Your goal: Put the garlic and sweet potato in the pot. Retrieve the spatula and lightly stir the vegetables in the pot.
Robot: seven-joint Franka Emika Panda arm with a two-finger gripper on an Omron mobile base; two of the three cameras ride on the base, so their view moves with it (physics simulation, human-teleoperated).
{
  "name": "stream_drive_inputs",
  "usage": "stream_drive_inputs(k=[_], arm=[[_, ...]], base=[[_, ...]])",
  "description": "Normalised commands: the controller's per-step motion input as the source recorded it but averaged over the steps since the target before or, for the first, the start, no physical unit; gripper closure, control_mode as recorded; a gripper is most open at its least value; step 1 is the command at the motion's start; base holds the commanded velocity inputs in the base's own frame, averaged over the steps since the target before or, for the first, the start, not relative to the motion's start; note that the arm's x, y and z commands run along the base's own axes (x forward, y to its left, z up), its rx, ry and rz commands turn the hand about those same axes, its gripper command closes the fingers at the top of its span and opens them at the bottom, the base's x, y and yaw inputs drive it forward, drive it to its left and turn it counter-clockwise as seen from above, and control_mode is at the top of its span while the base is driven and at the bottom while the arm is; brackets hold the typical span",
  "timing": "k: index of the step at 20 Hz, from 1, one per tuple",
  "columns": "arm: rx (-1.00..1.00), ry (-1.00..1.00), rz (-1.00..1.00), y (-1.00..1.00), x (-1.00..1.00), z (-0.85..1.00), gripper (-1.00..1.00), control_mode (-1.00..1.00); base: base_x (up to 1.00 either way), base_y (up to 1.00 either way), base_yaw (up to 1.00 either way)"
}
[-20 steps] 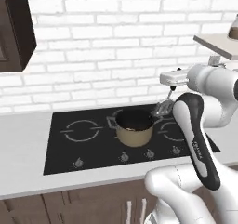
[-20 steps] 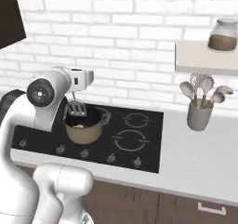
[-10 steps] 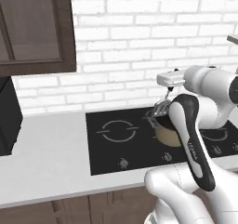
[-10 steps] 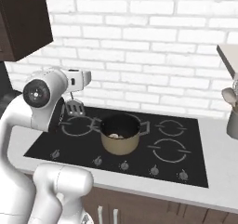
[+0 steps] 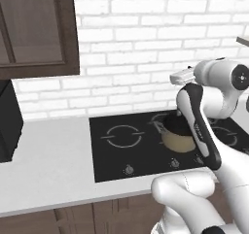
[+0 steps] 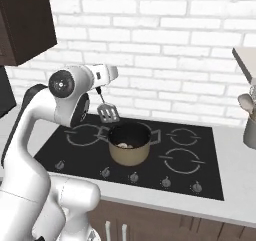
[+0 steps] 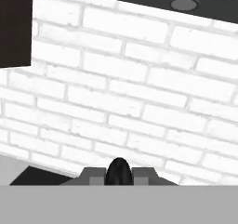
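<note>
The tan pot (image 6: 129,152) stands on the black hob (image 6: 190,172). The off-white garlic (image 6: 124,145) lies in its dark inside, and I cannot make out the sweet potato there. My gripper (image 6: 98,87) is shut on the slim black handle of the spatula (image 6: 107,114), whose slotted silvery head hangs just above the pot's left rim. In the left base view my arm covers part of the pot (image 5: 175,140), and the gripper (image 5: 182,80) is above it. In the hand view the handle's dark end, part of the spatula (image 7: 118,171), sits between the fingertips of my gripper (image 7: 118,176), facing the brick wall.
A grey utensil cup (image 6: 250,130) with pale spoons stands on the counter at the far right under a shelf (image 6: 245,60). A dark appliance (image 5: 7,124) sits on the counter at the far left, below a dark wall cabinet (image 5: 34,29). Knobs line the hob's front edge.
The whole scene has slid to the right in both base views, so the camera has moved left. The spatula stays gripped; its head now hangs over the pot's left rim.
</note>
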Motion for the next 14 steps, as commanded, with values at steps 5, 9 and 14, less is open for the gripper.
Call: stream_drive_inputs(k=[5,9,14], arm=[[-0.06,0.06,-0.01,-0.38,0.25,-0.37,1.0,-1.0],[0.0,0.0,0.0,-0.15,0.15,-0.39,1.0,-1.0],[0.0,0.0,0.0,-0.04,0.05,-0.4,1.0,-1.0]], base=[[0.0,0.0,0.0],[0.0,0.0,0.0],[0.0,0.0,0.0]])
